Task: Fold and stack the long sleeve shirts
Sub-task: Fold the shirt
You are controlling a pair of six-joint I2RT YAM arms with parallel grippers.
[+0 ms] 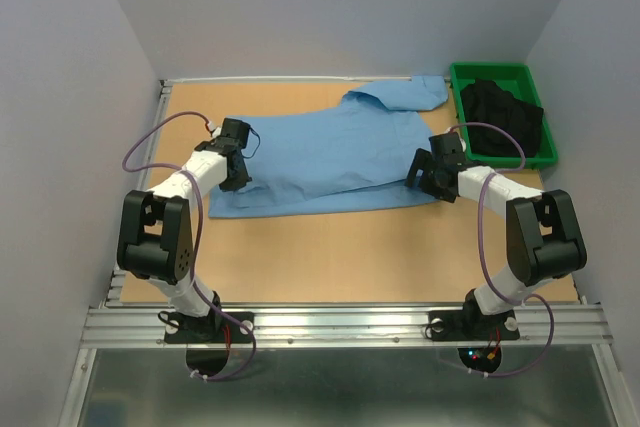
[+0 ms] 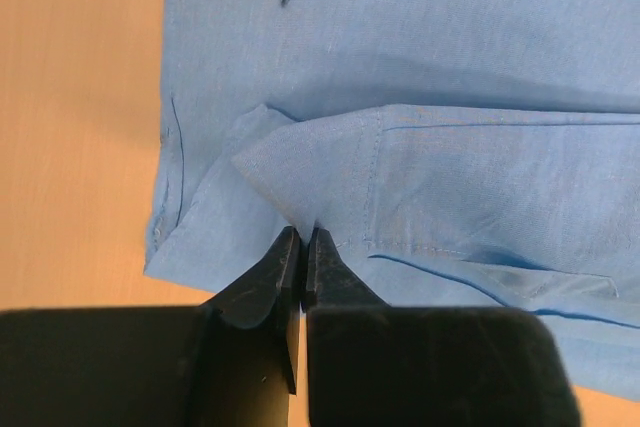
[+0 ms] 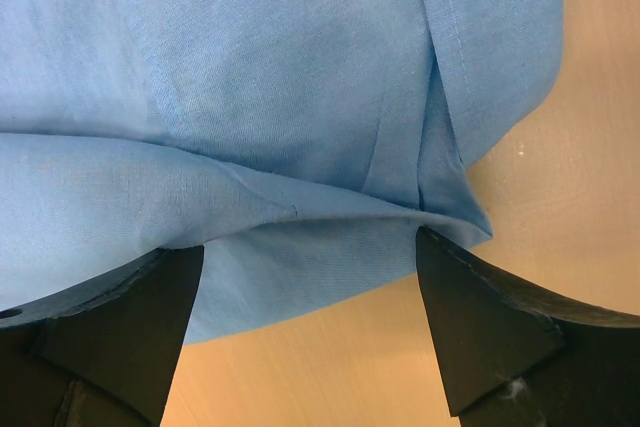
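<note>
One light blue long sleeve shirt (image 1: 330, 157) lies across the back half of the table, partly folded, with its collar end toward the back right. My left gripper (image 1: 238, 175) sits at the shirt's left edge. In the left wrist view its jaws (image 2: 303, 234) are pressed together, pinching a folded corner of the shirt (image 2: 450, 77) at the tips. My right gripper (image 1: 425, 175) is at the shirt's right edge. In the right wrist view it (image 3: 310, 242) stands wide open, a raised fold of the shirt (image 3: 250, 67) spanning the gap between its fingers just above the table.
A green bin (image 1: 490, 69) holding dark clothing (image 1: 500, 117) stands at the back right corner, close behind the right arm. The wooden table (image 1: 350, 257) runs bare between the shirt and the arm bases. Walls enclose the left, back and right sides.
</note>
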